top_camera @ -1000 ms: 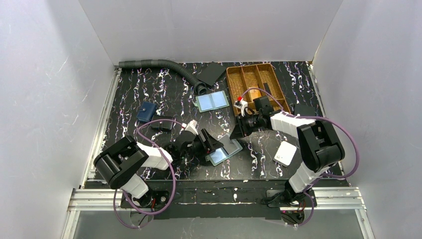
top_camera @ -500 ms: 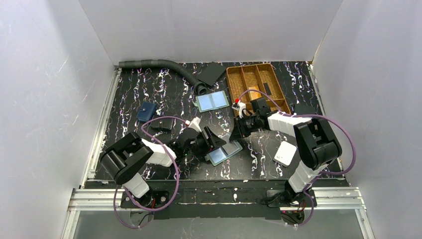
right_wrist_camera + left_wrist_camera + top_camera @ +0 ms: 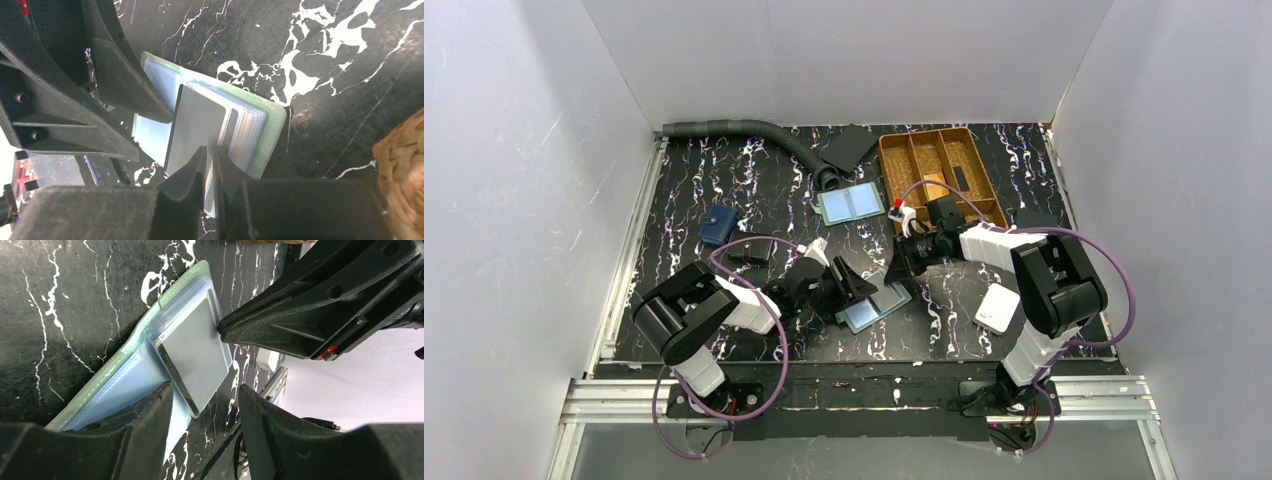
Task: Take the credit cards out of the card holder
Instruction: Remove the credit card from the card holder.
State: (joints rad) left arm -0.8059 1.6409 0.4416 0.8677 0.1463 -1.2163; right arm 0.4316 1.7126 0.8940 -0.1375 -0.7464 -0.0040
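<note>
The card holder (image 3: 879,306) lies open near the table's front middle, green-edged (image 3: 270,126) with clear bluish sleeves (image 3: 125,385). A pale grey credit card (image 3: 194,354) lies inside a clear sleeve. My left gripper (image 3: 205,407) is open, one finger over the sleeve and one over bare table, with the card's lower corner in the gap. My right gripper (image 3: 211,152) comes from the opposite side, jaws almost together, pinching the card's (image 3: 194,127) edge. From above, both grippers meet over the holder, left (image 3: 852,285) and right (image 3: 904,262).
A second holder with two pale-blue panels (image 3: 852,203) lies further back. Behind the right arm stands a wicker tray (image 3: 939,165). A white box (image 3: 997,308) sits front right, and a small blue pouch (image 3: 717,225) and a black object (image 3: 749,250) lie at left. A grey hose (image 3: 734,129) runs along the back.
Both grippers have narrowed. The left arm has shifted slightly right at the holder, and the right gripper has closed in on the card's edge.
</note>
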